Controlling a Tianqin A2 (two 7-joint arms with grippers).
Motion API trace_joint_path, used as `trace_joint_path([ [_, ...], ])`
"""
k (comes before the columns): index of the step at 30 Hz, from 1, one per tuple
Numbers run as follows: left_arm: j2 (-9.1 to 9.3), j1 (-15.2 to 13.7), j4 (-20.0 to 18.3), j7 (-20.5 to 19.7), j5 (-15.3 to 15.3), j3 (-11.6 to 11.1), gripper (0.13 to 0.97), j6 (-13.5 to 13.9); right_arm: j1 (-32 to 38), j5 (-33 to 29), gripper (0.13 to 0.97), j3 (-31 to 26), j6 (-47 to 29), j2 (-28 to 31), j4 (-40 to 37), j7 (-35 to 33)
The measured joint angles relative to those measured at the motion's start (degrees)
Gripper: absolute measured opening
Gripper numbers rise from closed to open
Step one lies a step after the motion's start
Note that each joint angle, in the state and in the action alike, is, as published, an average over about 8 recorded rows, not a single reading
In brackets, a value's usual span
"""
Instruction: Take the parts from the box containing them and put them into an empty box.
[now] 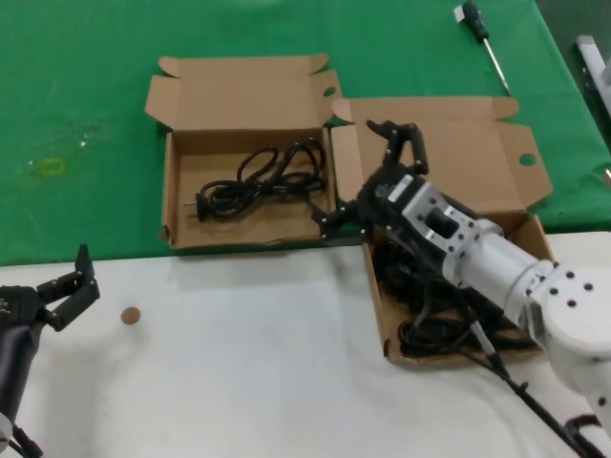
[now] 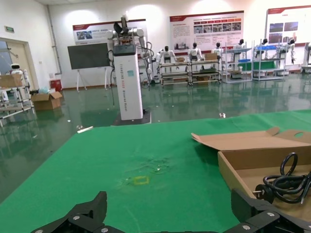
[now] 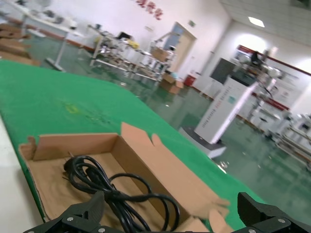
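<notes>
Right end effector (image 1: 368, 176) spread wide, empty, btwn boxes; could snag box flap (image 1: 346, 162) w/ careless descent.

A green cloth (image 1: 86, 105) covers the far part of the tabletop (image 1: 239, 363), whose near part is bare white. Beyond it lies a large hall with a glossy dark-green floor (image 2: 63, 131) and white walls (image 2: 29, 24) hung with poster boards (image 2: 206, 29). A white pillar-shaped robot (image 2: 129, 82) stands in the middle, metal shelving racks (image 2: 243, 60) line the back, and cardboard cartons (image 2: 46, 100) sit near a door (image 2: 12, 58). A ceiling lamp (image 3: 256, 21) glows overhead.
</notes>
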Motion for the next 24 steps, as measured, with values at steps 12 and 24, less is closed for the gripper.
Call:
trace_joint_path([
  [12,0.00,0.0,0.0,0.0,0.0,0.0,0.941,0.0,-8.7,4.1,0.966,4.6,6.5,-0.3,5.5,4.5],
  [24,0.00,0.0,0.0,0.0,0.0,0.0,0.966,0.0,-17.4,8.3,0.966,9.3,13.1,-0.6,11.0,9.0],
])
